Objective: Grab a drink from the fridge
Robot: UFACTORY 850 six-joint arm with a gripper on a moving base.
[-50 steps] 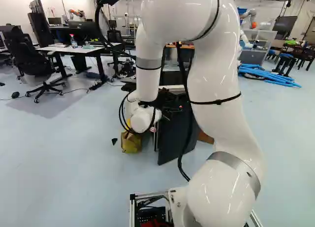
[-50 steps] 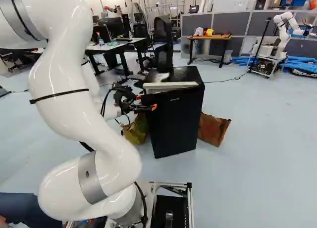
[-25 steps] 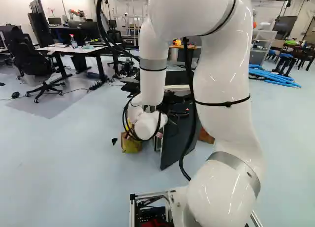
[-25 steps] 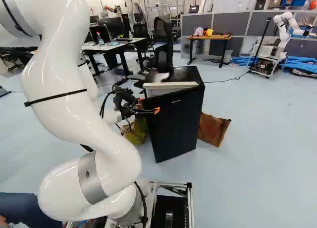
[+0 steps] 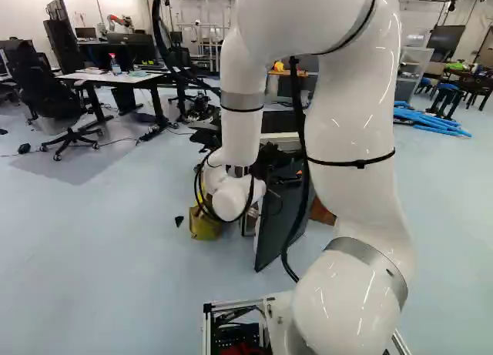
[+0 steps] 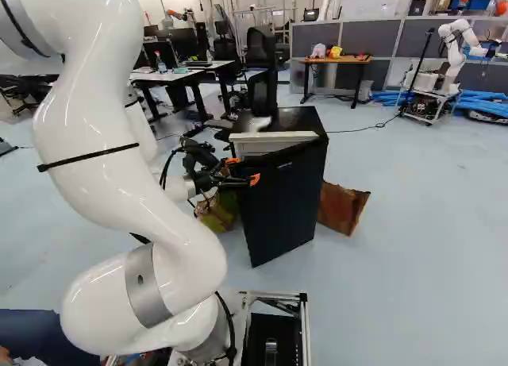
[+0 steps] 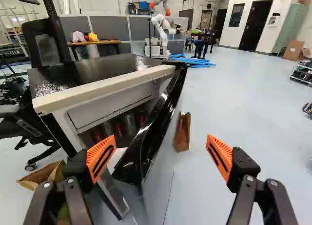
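The cans (image 7: 130,124) I'm after stand in a dim row inside the fridge (image 7: 92,71), some red, some silvery, their smooth, rounded sides showing under a flat, pale inner panel (image 7: 109,108). I can't make out any label on them. A thick, off-white edge borders the glossy black top, which carries a speckled white sheen.

The door (image 6: 282,191) is partly open. Its upper rim is shiny, moulded black, and its dark, flat outer face carries a short line of light print near the top, too small for me to tell.

My gripper (image 6: 244,170) is open, its fingers spread wide, with nothing gripped. In the wrist view the door's near upper corner comes between my ribbed orange pads (image 7: 101,156), much nearer the one on the inner side; I can't tell whether that pad touches it. The cans lie ahead, past that same pad.

On the floor, a creased brown paper bag (image 6: 341,207) stands just beside the fridge on one side, and a crumpled yellow-green bag (image 6: 216,213) sits on the other. Farther out are a black mesh-backed chair (image 7: 48,44), a wood-topped table (image 6: 337,59) before grey partitions (image 6: 397,40), smooth blue tubes (image 6: 480,102) and another robot (image 6: 454,56), white and glossy.
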